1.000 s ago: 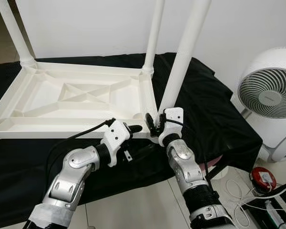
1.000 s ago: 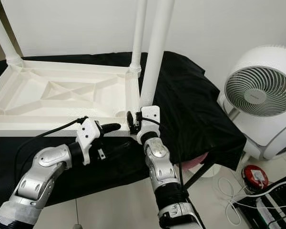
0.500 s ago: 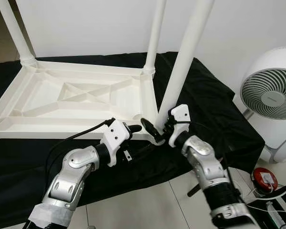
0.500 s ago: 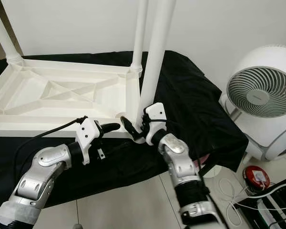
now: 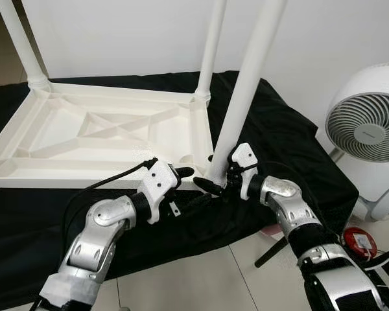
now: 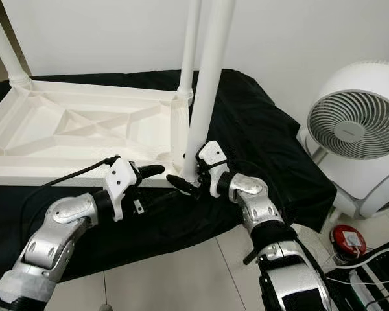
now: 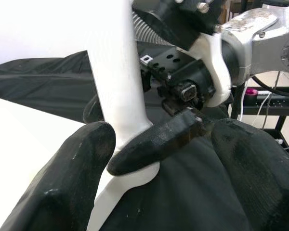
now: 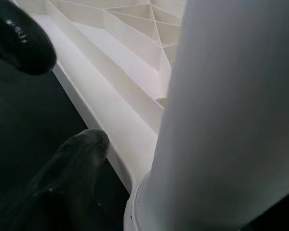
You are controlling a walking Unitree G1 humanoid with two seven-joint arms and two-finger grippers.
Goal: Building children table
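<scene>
A white plastic children's table lies upside down on a black cloth. Two legs stand up at its far corners, far left and far right. A third leg stands at the near right corner, leaning slightly. My right gripper is open around this leg's base, one finger crossing its front and the other behind. My left gripper is open just left of that corner, its fingers spread wide and facing the leg's base.
A large white fan stands on the floor at the right. A red and white device and cables lie on the tiles below it. The cloth-covered surface ends just before my arms, and a white wall rises behind.
My right forearm has swung out to the right, its wrist turning around the leg's base with its fingers open. The left arm has stayed in place.
</scene>
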